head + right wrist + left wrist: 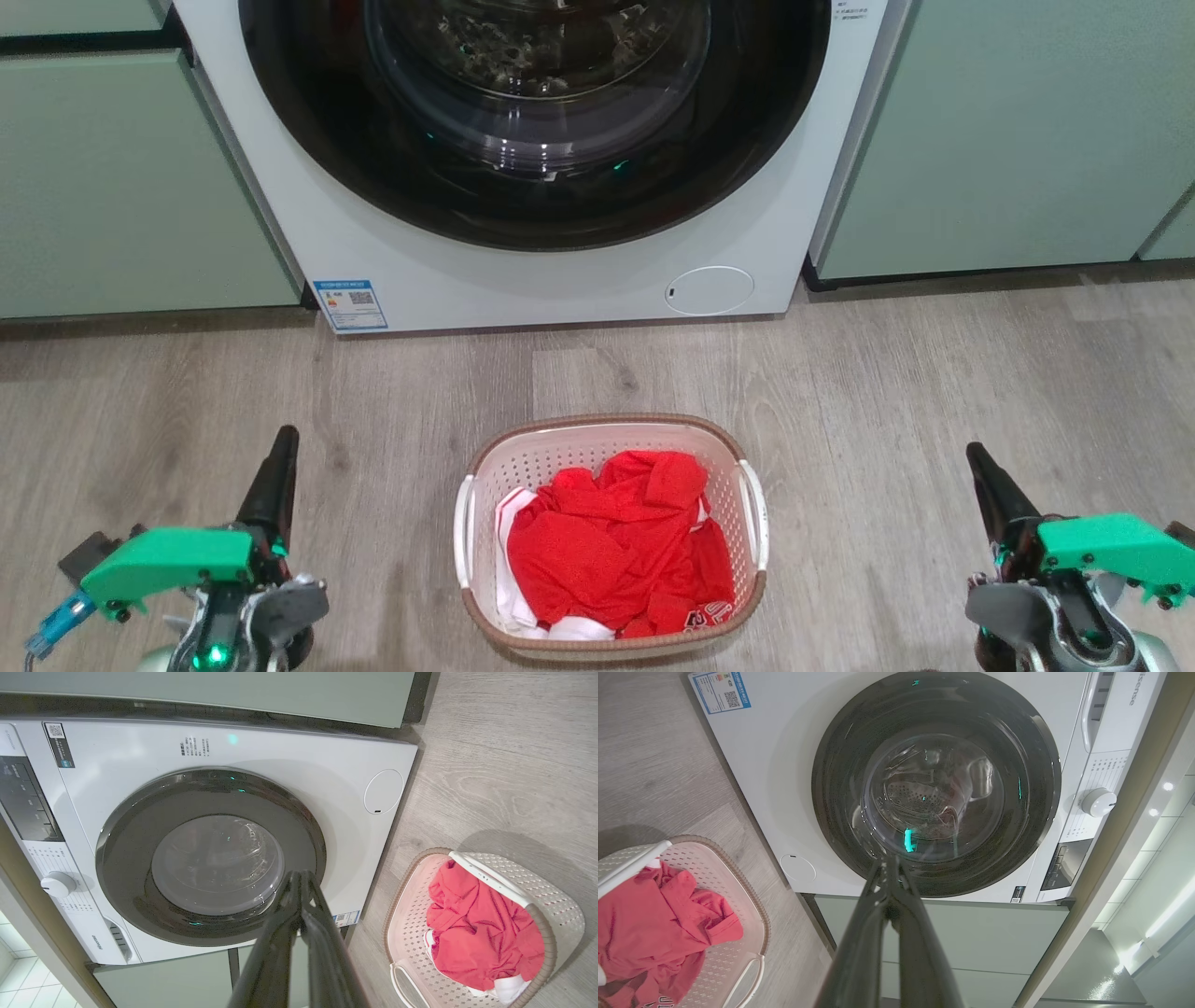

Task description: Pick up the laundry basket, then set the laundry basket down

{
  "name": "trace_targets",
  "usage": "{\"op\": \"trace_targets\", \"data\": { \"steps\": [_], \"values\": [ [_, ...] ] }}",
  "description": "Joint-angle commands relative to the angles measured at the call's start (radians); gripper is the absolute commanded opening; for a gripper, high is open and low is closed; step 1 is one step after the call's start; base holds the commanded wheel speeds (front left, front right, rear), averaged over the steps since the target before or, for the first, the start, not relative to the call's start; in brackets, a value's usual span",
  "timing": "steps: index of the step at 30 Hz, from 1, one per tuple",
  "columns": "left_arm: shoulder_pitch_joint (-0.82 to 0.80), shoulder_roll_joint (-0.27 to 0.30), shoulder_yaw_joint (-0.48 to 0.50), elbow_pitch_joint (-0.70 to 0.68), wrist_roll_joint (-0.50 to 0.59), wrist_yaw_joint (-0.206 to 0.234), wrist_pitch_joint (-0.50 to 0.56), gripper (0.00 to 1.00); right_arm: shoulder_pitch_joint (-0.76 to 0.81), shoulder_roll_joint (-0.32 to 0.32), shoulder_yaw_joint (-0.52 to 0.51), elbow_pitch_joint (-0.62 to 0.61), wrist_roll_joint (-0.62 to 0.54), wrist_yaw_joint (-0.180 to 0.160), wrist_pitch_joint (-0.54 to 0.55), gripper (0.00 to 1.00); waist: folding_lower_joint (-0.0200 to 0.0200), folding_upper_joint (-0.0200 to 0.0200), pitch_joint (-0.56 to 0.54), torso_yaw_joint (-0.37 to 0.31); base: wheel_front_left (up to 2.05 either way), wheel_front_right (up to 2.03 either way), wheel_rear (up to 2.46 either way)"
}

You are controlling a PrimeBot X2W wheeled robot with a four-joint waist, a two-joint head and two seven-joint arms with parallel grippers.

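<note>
Our left gripper (283,446) sits nearest us at 7 o'clock, jaws pressed together on nothing. At 6 o'clock the basket (579,453) stands on the floor (934,373) with red clothes (616,551) inside, well apart from both grippers; the washer (560,280) is beyond it at 12 o'clock. Our right gripper (977,457), at 5 o'clock, also has its jaws closed and empty.
</note>
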Motion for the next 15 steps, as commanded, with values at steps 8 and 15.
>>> {"op": "trace_targets", "data": {
  "steps": [8, 15],
  "values": [
    [-0.065, 0.010, 0.062, -0.026, -0.076, -0.024, 0.023, 0.00, -0.064, -0.014, 0.001, -0.038, 0.070, 0.010, 0.027, 0.00, 0.0000, 0.0000, 0.000, -0.004, 0.00, 0.00, 0.00],
    [-0.065, 0.008, 0.065, -0.026, -0.073, -0.024, 0.026, 0.00, -0.064, -0.012, -0.002, -0.037, 0.068, 0.010, 0.029, 0.00, 0.0000, 0.0000, 0.000, -0.004, 0.00, 0.00, 0.00]
  ]
}}
